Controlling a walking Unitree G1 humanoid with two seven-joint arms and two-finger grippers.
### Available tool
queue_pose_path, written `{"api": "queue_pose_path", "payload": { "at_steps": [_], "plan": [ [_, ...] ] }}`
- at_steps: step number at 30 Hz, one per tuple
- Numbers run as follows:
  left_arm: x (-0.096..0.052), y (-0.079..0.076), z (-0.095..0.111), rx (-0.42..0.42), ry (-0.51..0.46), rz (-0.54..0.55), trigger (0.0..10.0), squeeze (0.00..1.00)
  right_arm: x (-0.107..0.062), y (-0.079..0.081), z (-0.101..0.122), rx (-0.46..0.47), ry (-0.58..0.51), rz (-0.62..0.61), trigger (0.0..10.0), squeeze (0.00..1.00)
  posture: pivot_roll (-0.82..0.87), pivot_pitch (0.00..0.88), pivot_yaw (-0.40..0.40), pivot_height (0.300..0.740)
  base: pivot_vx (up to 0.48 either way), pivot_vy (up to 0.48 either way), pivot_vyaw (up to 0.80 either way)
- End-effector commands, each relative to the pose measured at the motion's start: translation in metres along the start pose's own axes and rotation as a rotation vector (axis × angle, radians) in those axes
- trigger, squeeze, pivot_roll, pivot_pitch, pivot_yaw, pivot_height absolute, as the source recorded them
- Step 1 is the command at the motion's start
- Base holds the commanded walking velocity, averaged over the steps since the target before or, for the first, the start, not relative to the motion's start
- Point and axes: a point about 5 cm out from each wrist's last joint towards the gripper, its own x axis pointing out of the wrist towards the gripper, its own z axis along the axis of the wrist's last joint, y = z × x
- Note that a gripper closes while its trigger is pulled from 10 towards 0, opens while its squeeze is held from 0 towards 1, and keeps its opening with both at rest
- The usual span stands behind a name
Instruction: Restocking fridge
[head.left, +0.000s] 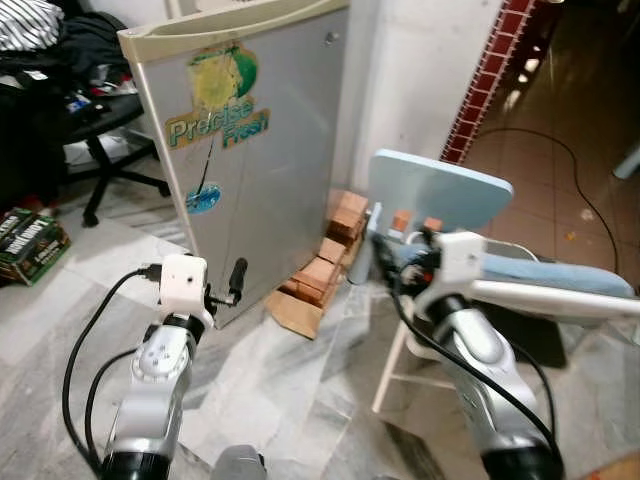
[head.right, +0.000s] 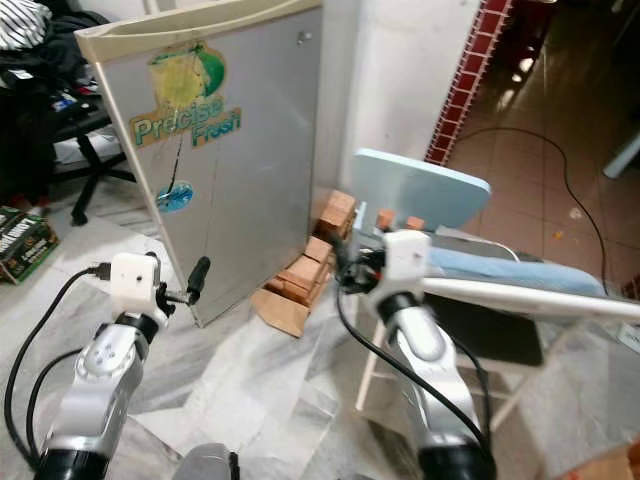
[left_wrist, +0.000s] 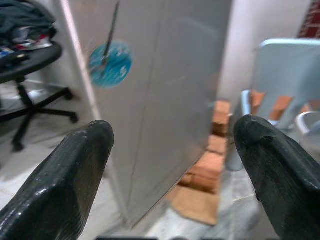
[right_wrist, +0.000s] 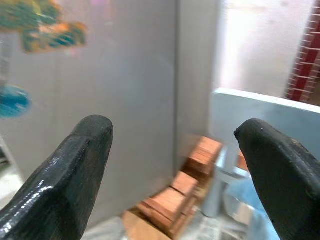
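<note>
Room: pale marble-look floor (head.left: 300, 390), white wall behind, red brick strip on my right.
My left gripper (left_wrist: 170, 150): fingers spread wide, holding nothing, raised near the fridge's lower front corner.
My right gripper (right_wrist: 172, 150): fingers also wide apart, empty, just before the chair's edge.
Fridge (head.left: 250, 150): silver, door closed, "Precise Fresh" sticker, directly ahead.
Bricks (head.left: 325, 265): stacked between fridge and chair.
Chair (head.left: 440, 190): pale blue, right of fridge.
Office chair (head.left: 100, 150): black, left of fridge.

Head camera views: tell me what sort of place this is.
Probably a lived-in home's utility corner: a small silver fridge with its door shut, stacked bricks on the marble floor, and a cluttered office chair.
</note>
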Motion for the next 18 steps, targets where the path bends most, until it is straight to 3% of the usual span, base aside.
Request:
{"api": "queue_pose_path", "payload": {
  "at_steps": [1, 7, 14, 18],
  "plan": [
    [-0.0034, 0.0096, 0.0023, 0.035, -0.006, 0.03, 10.0, 0.0, -0.0027, -0.0015, 0.004, -0.019, -0.027, -0.03, 10.0, 0.0, 0.01, 0.0, -0.041, 0.74, 0.0, 0.48, 0.0],
    [-0.0048, 0.0169, 0.0007, 0.049, 0.004, 0.042, 10.0, 0.0, -0.0042, -0.0083, 0.0014, -0.019, -0.026, -0.083, 10.0, 0.0, 0.0, 0.0, -0.041, 0.74, 0.0, 0.48, 0.0],
    [-0.0084, 0.0086, -0.0043, 0.088, 0.022, -0.015, 10.0, 0.0, -0.001, -0.0077, 0.0017, -0.032, -0.028, -0.085, 10.0, 0.0, 0.01, 0.0, -0.043, 0.74, 0.0, 0.48, -0.8],
    [-0.0057, 0.0127, -0.0026, 0.078, 0.015, 0.012, 10.0, 0.0, 0.0002, -0.009, 0.0011, -0.038, -0.029, -0.091, 10.0, 0.0, 0.01, 0.0, -0.044, 0.74, 0.0, 0.48, -0.8]
  ]
}}
